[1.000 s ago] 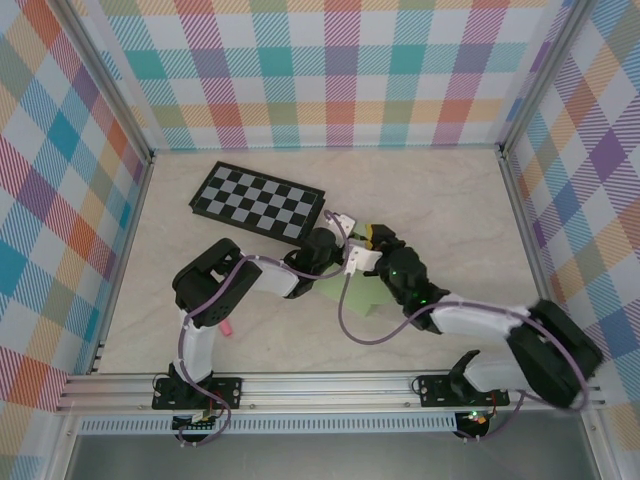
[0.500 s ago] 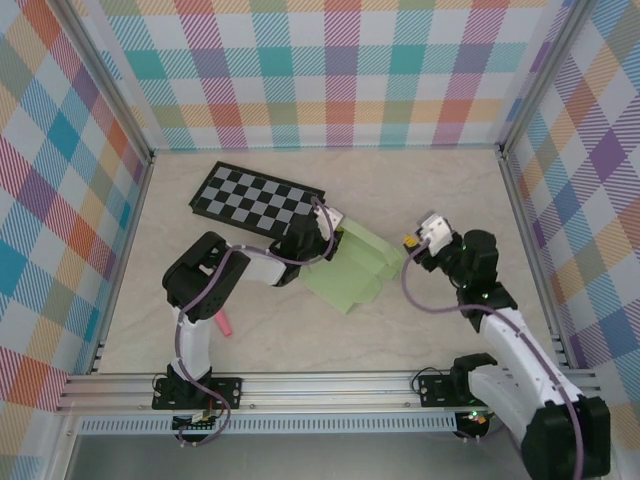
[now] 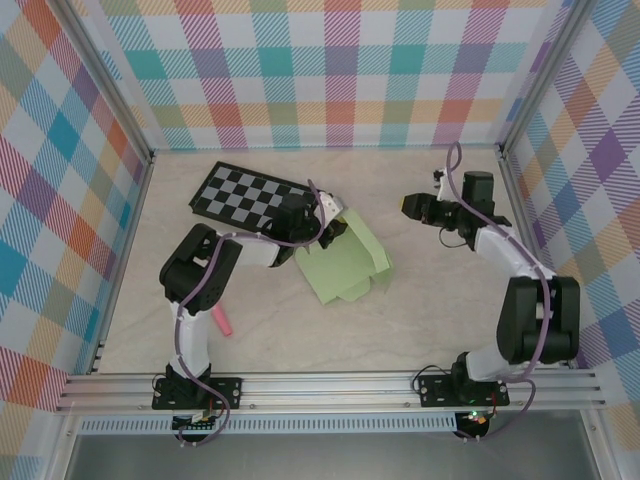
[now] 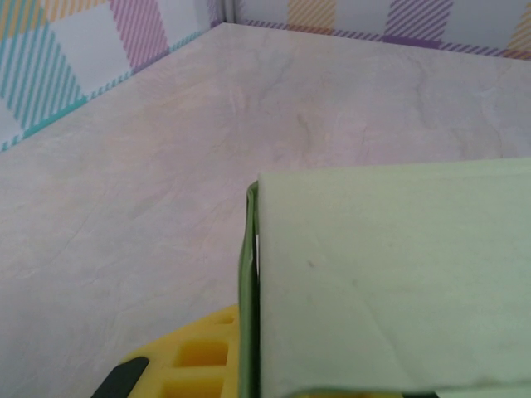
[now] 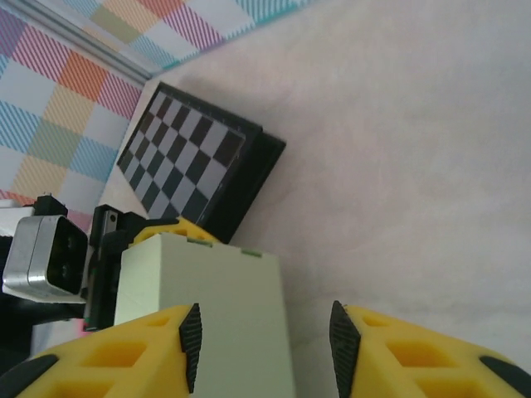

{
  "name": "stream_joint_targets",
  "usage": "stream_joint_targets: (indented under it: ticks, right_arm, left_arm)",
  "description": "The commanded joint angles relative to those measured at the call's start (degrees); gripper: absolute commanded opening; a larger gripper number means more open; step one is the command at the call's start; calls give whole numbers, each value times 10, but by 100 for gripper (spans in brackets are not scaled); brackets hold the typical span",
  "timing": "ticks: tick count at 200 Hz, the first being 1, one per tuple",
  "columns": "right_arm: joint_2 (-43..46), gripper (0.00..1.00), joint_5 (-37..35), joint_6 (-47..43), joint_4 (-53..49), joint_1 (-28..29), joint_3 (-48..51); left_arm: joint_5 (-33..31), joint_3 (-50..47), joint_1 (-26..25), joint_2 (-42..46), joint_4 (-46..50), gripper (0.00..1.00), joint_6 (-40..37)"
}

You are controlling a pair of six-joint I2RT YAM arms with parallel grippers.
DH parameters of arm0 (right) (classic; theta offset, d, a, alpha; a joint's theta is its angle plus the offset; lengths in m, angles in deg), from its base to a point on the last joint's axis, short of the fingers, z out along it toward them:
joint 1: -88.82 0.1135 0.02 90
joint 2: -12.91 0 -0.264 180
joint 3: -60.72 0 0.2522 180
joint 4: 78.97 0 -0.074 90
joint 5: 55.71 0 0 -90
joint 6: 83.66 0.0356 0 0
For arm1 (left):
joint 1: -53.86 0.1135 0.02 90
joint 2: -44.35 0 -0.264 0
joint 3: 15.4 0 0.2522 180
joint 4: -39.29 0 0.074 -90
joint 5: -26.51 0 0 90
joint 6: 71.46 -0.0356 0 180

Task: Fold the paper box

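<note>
The paper box (image 3: pixel 345 268) is pale green card, partly folded, and lies on the table just right of centre. My left gripper (image 3: pixel 325 228) is shut on its far left edge. In the left wrist view the card (image 4: pixel 390 282) fills the right side, and its folded edge runs down beside a yellow finger (image 4: pixel 187 365) of the left gripper (image 4: pixel 253 361). My right gripper (image 3: pixel 412 205) hovers well to the right of the box, apart from it. Its black pads (image 5: pixel 191 344) stand wide, so the right gripper (image 5: pixel 265 344) is open and holds nothing, with the box (image 5: pixel 207 298) beyond it.
A black-and-grey checkerboard (image 3: pixel 255 195) lies at the back left, close behind the left gripper, and appears again as the checkerboard (image 5: pixel 187 162) in the right wrist view. A small pink object (image 3: pixel 222 322) lies by the left arm. Plaid walls close in three sides of the table.
The right gripper has swung from over the box to the back right. The left gripper has pulled the box slightly back and left, still pinching its edge.
</note>
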Motion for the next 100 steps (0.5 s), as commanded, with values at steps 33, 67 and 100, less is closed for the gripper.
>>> stream_joint_targets:
  ticks: [33, 67, 100]
  right_arm:
    - [-144, 59, 82, 14, -205, 51, -140]
    - [-209, 57, 126, 13, -219, 56, -180]
    - [-240, 56, 138, 0, -233, 69, -205]
  left_arm:
    - [76, 71, -22, -47, 83, 1, -77]
    - [84, 100, -26, -64, 116, 3, -98]
    - [94, 138, -28, -75, 182, 3, -129]
